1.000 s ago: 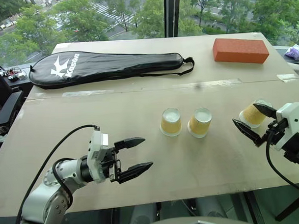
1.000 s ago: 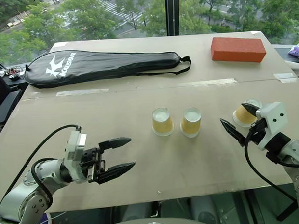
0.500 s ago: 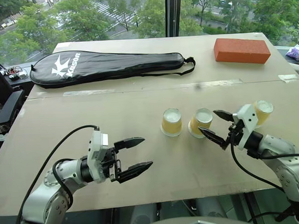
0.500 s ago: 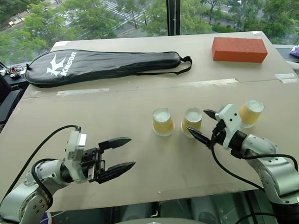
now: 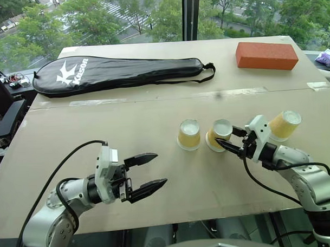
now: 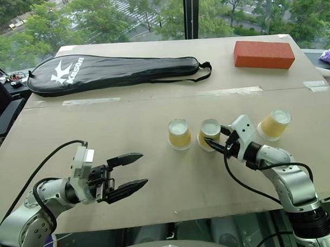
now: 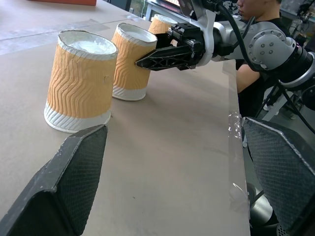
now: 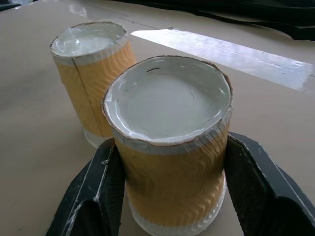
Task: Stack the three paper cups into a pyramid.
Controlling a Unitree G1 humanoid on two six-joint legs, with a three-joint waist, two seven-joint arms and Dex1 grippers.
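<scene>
Three yellow-orange paper cups stand upside down on the table. The left cup and the middle cup stand close together, and the third cup stands apart to the right. My right gripper is shut on the middle cup, one black finger against each side. The cup's rim still rests on the table. My left gripper hovers open and empty near the front edge, left of the cups and pointing toward them.
A black racket bag lies across the back left of the table and an orange brick at the back right. A tape strip crosses the middle. A person sits beyond the table's right side.
My right gripper left the far-right cup, swung left and a little down to the middle cup, and closed around it. The left arm has stayed put.
</scene>
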